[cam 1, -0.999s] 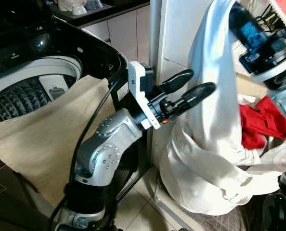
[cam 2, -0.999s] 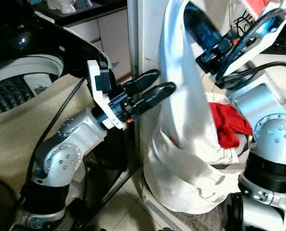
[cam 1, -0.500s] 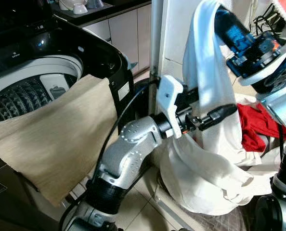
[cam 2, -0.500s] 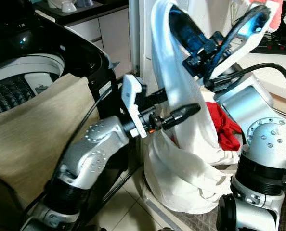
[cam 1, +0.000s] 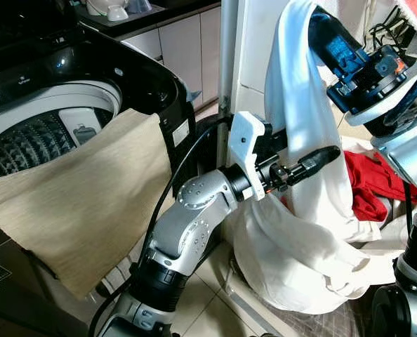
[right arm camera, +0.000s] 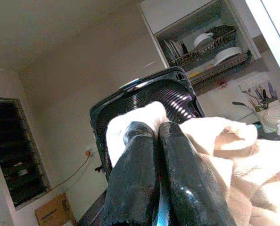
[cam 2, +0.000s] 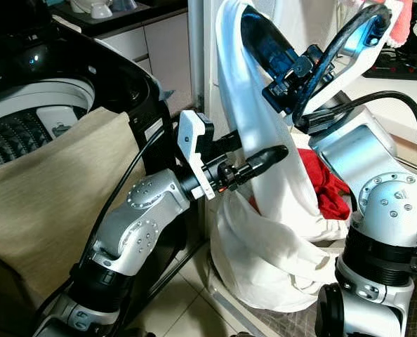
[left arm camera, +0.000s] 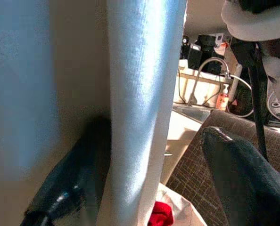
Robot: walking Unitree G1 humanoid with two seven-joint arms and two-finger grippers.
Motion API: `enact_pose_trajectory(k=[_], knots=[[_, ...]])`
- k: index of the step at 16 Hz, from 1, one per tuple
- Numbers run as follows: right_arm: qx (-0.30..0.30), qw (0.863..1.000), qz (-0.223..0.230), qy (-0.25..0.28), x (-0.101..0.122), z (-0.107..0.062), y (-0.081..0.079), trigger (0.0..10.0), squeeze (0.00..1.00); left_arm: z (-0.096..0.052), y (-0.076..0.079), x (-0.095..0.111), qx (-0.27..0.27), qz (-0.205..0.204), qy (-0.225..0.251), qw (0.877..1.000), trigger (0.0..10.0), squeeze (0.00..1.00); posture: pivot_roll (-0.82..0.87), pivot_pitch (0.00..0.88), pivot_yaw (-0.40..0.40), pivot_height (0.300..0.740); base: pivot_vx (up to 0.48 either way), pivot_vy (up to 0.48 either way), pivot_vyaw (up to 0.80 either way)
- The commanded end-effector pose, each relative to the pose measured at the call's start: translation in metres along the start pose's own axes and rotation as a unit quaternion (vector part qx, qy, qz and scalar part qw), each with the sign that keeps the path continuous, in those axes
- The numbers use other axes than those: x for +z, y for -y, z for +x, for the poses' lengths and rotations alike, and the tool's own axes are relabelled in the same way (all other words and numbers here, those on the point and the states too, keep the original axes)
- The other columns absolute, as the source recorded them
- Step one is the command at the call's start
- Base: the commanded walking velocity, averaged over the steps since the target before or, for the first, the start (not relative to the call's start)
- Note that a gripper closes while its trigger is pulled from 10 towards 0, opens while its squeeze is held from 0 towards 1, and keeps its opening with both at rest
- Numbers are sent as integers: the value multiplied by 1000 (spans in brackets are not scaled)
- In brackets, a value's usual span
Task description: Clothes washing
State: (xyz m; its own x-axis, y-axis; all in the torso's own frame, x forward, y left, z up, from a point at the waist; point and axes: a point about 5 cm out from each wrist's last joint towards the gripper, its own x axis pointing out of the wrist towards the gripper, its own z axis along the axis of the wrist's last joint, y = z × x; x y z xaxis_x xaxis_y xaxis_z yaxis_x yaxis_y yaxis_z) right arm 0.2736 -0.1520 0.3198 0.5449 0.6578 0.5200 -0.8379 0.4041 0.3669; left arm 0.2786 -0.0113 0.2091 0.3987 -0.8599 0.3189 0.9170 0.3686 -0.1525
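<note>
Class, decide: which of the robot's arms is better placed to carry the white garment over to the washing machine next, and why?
Probably the right. The right claw is shut on the white garment, holding it high. The left claw merely straddles the hanging cloth, open, though it is nearer the washing machine.

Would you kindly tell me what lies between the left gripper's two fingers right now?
In the left wrist view, a hanging fold of the white garment runs between the left gripper's open fingers, while the right gripper pinches its top.
</note>
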Motion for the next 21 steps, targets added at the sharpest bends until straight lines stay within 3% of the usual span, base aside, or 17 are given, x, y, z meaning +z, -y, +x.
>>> enact_pose_trajectory(k=[1, 21], knots=[[15, 1000, -2, -1, 0, 2, -6, 0, 0, -1, -1, -1, 0, -7, 2, 1000, 0, 0, -95, 0, 30, 740, 0, 0, 0], [9, 1000, -3, -6, -3, 1, -3, 0, 0, -4, -6, 1, 1, -12, 6, 1000, 0, 0, -88, 0, 31, 740, 0, 0, 0]])
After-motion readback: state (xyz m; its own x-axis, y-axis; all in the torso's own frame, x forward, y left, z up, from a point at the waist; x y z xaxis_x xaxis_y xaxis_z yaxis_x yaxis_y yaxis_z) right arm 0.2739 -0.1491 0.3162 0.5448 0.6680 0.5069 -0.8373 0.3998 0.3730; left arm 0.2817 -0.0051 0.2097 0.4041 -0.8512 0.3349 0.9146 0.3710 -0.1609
